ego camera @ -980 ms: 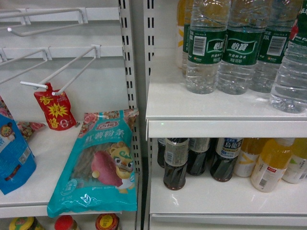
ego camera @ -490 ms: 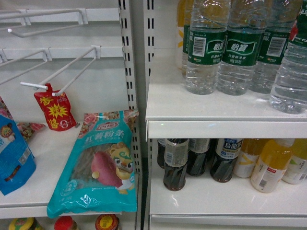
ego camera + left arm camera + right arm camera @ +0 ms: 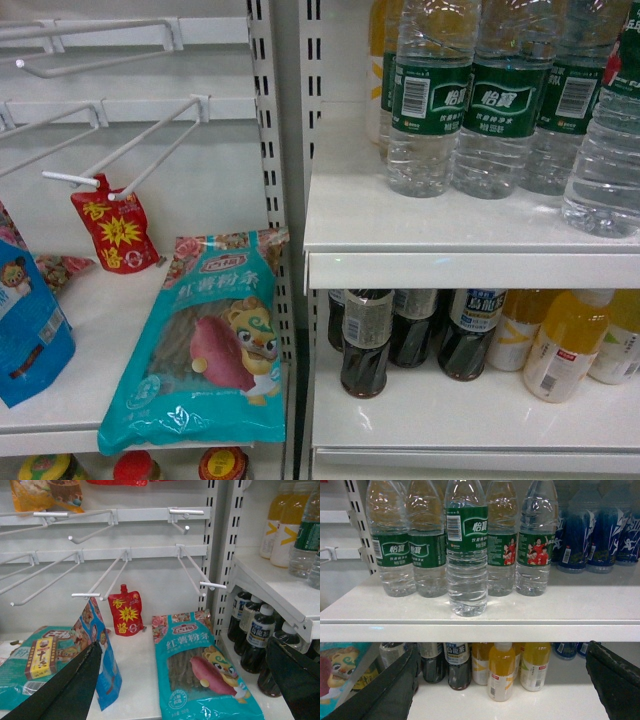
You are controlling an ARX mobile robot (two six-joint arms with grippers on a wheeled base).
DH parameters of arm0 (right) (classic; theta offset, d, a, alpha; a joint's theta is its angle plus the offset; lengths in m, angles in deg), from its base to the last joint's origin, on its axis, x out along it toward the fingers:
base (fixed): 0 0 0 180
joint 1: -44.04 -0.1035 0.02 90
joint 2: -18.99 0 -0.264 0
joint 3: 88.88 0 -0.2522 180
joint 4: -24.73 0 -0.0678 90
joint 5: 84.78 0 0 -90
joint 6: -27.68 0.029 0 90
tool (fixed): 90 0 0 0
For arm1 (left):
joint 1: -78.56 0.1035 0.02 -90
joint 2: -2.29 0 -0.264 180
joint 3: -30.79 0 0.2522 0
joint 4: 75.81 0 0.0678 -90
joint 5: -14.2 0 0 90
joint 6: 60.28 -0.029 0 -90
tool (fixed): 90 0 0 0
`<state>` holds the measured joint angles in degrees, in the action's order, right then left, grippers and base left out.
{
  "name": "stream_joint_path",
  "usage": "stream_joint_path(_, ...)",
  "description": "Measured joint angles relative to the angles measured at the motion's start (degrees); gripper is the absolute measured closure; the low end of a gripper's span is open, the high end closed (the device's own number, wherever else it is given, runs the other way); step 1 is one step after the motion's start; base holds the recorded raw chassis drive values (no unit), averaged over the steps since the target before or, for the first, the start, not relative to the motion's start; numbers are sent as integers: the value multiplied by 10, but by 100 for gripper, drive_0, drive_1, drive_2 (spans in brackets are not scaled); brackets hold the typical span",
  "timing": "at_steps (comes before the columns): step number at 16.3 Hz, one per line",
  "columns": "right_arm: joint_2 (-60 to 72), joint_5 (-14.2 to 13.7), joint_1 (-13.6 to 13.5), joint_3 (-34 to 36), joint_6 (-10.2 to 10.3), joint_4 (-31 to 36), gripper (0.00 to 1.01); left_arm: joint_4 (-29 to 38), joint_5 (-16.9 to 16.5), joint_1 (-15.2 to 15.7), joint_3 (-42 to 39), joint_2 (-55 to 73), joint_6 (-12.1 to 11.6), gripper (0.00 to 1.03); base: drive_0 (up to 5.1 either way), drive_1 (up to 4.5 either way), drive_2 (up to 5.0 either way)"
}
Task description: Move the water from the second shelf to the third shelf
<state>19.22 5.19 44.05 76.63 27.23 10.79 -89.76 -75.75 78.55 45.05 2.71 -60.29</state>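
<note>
Left gripper (image 3: 182, 690): jaws apart, nothing between them, facing the snack bay; the water is well off to its right. Right gripper (image 3: 502, 680): jaws apart, empty. Water bottle (image 3: 466, 550) stands upright, cap up, at the upper shelf (image 3: 485, 615) front edge, above and between the jaws, not touching. 5 water bottles visible, 4 in a row behind.

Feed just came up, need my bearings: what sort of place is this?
Most likely a shop aisle: water bottles lined up on a white shelf, a red pouch leaning against the back panel below the wire peg hooks, packaged snacks beside.
</note>
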Motion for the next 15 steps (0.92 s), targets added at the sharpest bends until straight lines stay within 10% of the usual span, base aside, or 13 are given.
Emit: stream_joint_path(15, 0, 0, 0, 0, 0, 1, 3, 0, 0, 0, 0, 0, 0, 5, 0, 0, 0)
